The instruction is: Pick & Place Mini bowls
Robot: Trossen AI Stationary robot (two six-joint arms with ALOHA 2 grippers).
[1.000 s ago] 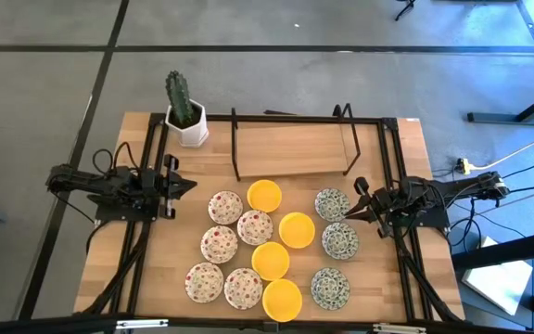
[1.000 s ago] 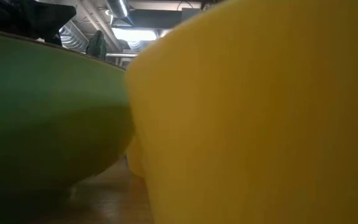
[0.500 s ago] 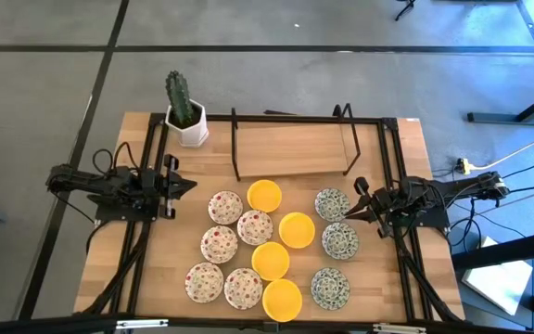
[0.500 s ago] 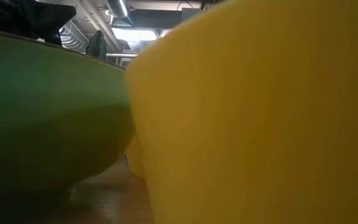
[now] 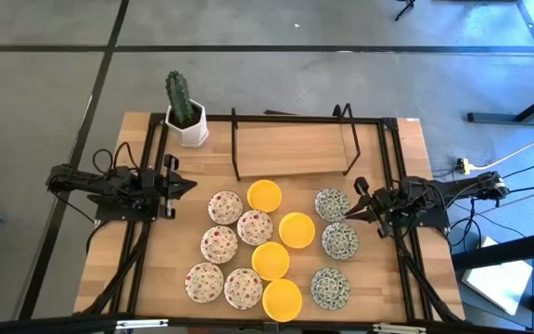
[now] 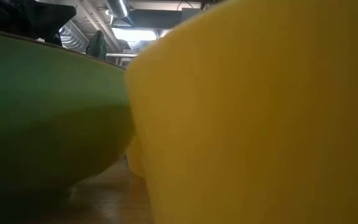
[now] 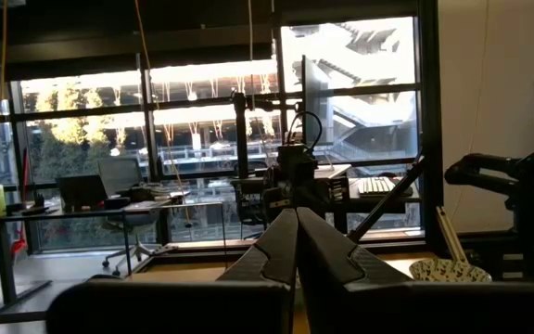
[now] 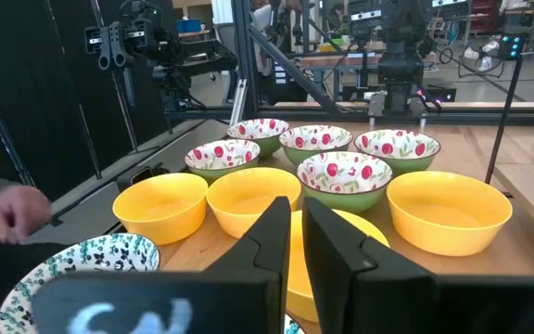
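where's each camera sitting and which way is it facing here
High view: overhead, facing straight down on the table; shows left gripper, right gripper and all the mini bowls.
Low view: at tabletop height, blocked by a yellow bowl; part of the left gripper shows dark at the top left.
Left wrist view: faces across the table toward windows, past its own shut fingers.
Right wrist view: faces across the bowls, over its own fingers.
Shared: high and right wrist views both show the red-speckled bowls.

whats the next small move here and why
Probably open the left gripper and ease it toward the nearest red-speckled bowl. Both arms sit parked at the table's sides, the left gripper shut and empty, and all the mini bowls lie untouched; that bowl is just ahead of the left fingers.
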